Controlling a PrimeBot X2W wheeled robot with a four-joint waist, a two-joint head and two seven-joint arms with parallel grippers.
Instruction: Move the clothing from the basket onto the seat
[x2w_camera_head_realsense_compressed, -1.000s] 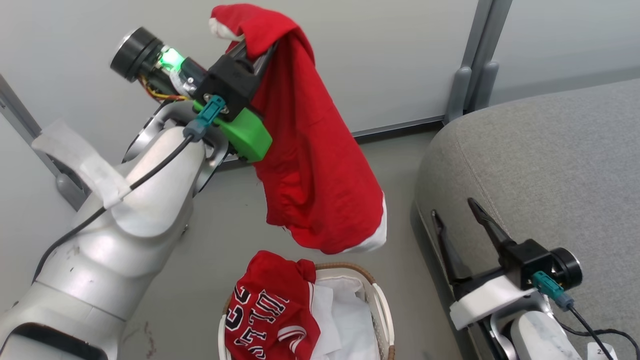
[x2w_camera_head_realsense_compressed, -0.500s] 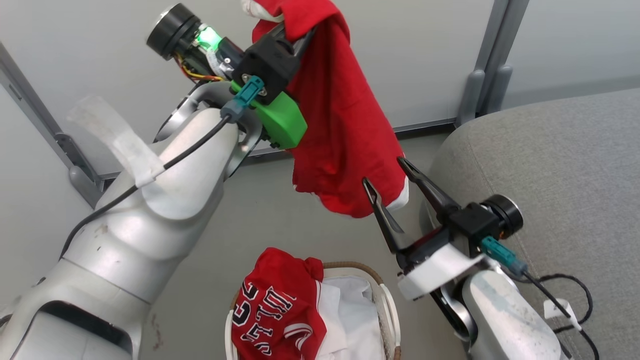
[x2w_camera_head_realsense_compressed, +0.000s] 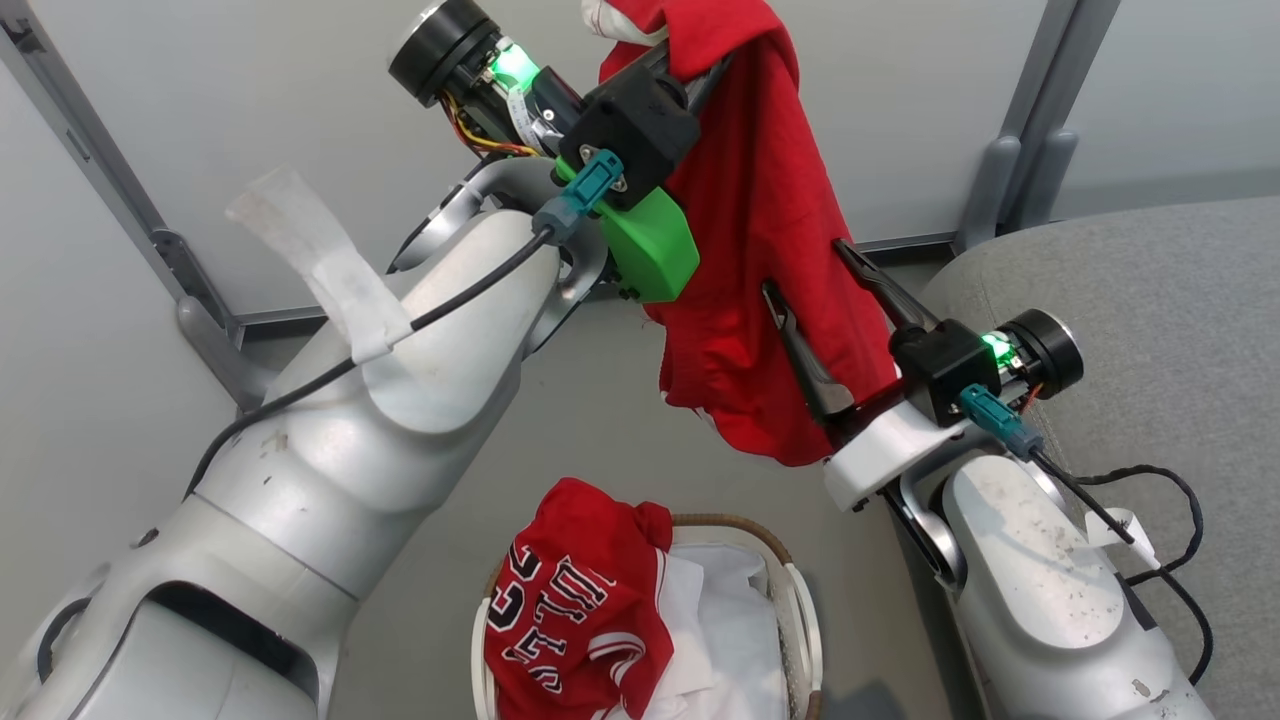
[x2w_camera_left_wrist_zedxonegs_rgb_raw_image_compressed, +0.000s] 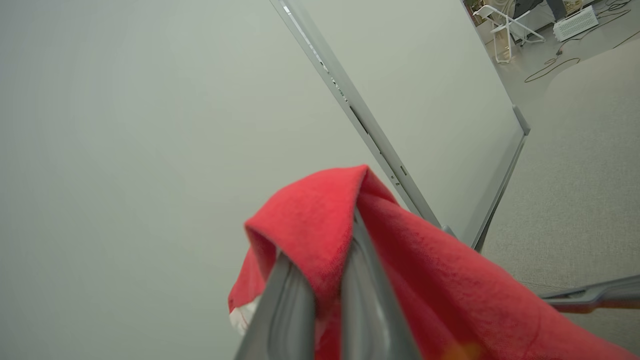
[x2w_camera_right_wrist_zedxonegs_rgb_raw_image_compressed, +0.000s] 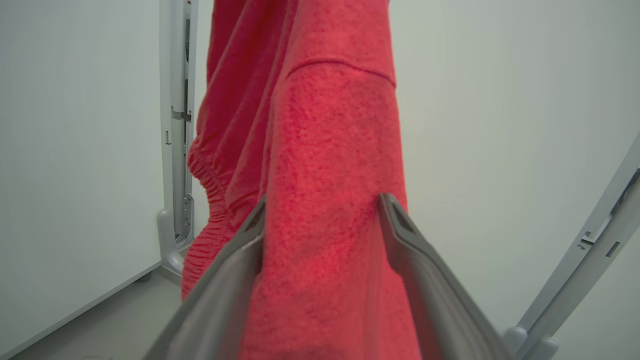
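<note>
Since the earlier frames the right gripper (x2w_camera_head_realsense_compressed: 805, 268) has been raised from low beside the seat (x2w_camera_head_realsense_compressed: 1150, 300) to the hanging jersey (x2w_camera_head_realsense_compressed: 760, 200). The left arm has been carried a little rightward with its load, though part of that shift is owed to the moved head camera. At the left, the pale left forearm is bent upward and across, a green light shown at its wrist, and the left gripper (x2w_camera_left_wrist_zedxonegs_rgb_raw_image_compressed: 320, 270) is pointed up and to the right before the grey wall panel (x2w_camera_head_realsense_compressed: 250, 120). Its jaws are clenched on a fold of the hanging jersey, whose red fabric is draped over both fingers and hangs below them, clear of the floor (x2w_camera_head_realsense_compressed: 560, 420). Lower down, near the middle, a second jersey (x2w_camera_head_realsense_compressed: 570, 620) is laid over the left side of the basket (x2w_camera_head_realsense_compressed: 805, 620), on the white liner (x2w_camera_head_realsense_compressed: 730, 640). Black, white-edged letters and numerals are printed on it, but they are turned and creased so that no whole word can be read. Further right, the right forearm is angled up and to the left, its wrist also lit green. Its jaws are held apart, one finger on either side of the lower part of the hanging jersey; whether the fabric is touched cannot be told. At the far right the grey seat is seen behind that forearm, with a black cable (x2w_camera_head_realsense_compressed: 1190, 520) looped in front of it.
</note>
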